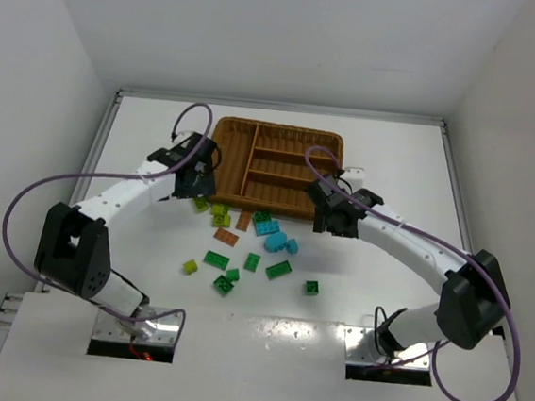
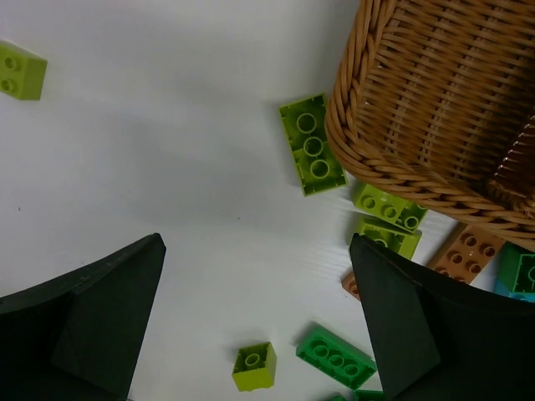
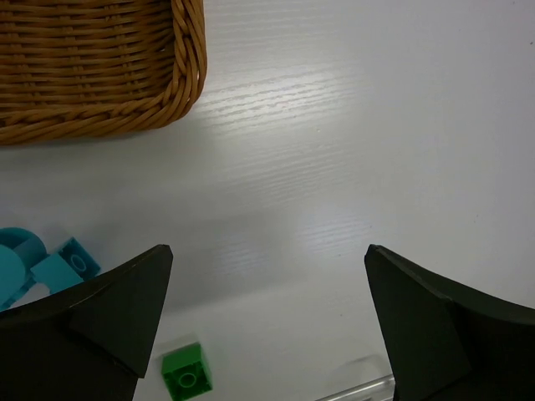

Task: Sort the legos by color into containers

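The wicker tray stands at the back middle, and no brick shows in its compartments. The legos lie loose in front of it: yellow-green, brown-orange, cyan and dark green. My left gripper is open and empty above the tray's front left corner. Below it lie a long yellow-green brick, a small yellow-green one and a green one. My right gripper is open and empty by the tray's front right corner. Cyan bricks and a green brick show below it.
White walls close in the table on the left, right and back. A lone yellow-green brick and a lone green brick lie nearer the arm bases. Purple cables loop off both arms.
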Motion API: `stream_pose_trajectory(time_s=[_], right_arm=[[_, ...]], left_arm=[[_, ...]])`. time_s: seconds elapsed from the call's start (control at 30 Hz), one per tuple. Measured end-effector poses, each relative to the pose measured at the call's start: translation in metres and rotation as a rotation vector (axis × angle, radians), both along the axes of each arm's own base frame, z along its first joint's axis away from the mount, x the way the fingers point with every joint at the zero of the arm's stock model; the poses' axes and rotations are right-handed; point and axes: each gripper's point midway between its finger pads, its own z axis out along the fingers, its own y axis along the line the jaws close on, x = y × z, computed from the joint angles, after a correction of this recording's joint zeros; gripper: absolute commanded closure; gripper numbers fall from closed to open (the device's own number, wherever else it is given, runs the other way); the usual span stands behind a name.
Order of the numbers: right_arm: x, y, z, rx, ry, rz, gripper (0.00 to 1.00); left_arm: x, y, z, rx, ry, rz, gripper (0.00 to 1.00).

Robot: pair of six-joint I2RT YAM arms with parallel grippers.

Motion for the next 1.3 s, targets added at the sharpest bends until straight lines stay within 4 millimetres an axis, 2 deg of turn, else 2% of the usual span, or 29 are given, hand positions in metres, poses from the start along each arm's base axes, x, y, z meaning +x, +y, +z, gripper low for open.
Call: stream_pose_trajectory(time_s=[0.2,0.4,0.47,0.5,0.67,0.73,0.83,0.93,1.07,1.23,1.3], right_arm=[[0.0,0.0,0.004,0.017,-0.014,-0.011,0.0],[-0.001,0.001,0.013,0.053,-0.042,-0.012,0.0],[-0.002,0.003,0.016,0.071,-0.049,-0.008,0.0],[-0.003,0.004,0.017,0.081,-0.052,-0.006,0.0],[-0.009,0.007,0.018,0.13,-0.053,0.02,0.0],[-0.013,0.008,0.016,0.144,-0.042,0.034,0.0],[-0.016,0.012,0.014,0.161,-0.021,0.058,0.0],[-0.018,0.015,0.013,0.166,-0.007,0.078,0.0],[-0.016,0.016,0.016,0.164,-0.007,0.095,0.0],[-0.009,0.019,0.027,0.156,-0.022,0.094,0.0],[-0.007,0.019,0.027,0.143,-0.015,0.092,0.0]], left_arm=[[0.007,-0.002,0.001,0.036,-0.012,0.018,0.0],[0.004,0.022,0.004,0.119,-0.018,0.133,0.0],[0.002,0.04,0.003,0.131,-0.011,0.204,0.0],[0.002,0.055,0.002,0.132,-0.007,0.262,0.0],[-0.008,0.145,0.0,0.153,0.007,0.569,0.0],[-0.015,0.171,-0.003,0.165,0.023,0.65,0.0],[-0.022,0.197,-0.018,0.192,0.086,0.72,0.0],[-0.018,0.203,-0.045,0.179,0.16,0.725,0.0],[-0.01,0.194,-0.075,0.084,0.211,0.707,0.0],[0.007,0.181,-0.087,-0.053,0.168,0.739,0.0],[0.016,0.179,-0.089,-0.099,0.133,0.763,0.04]])
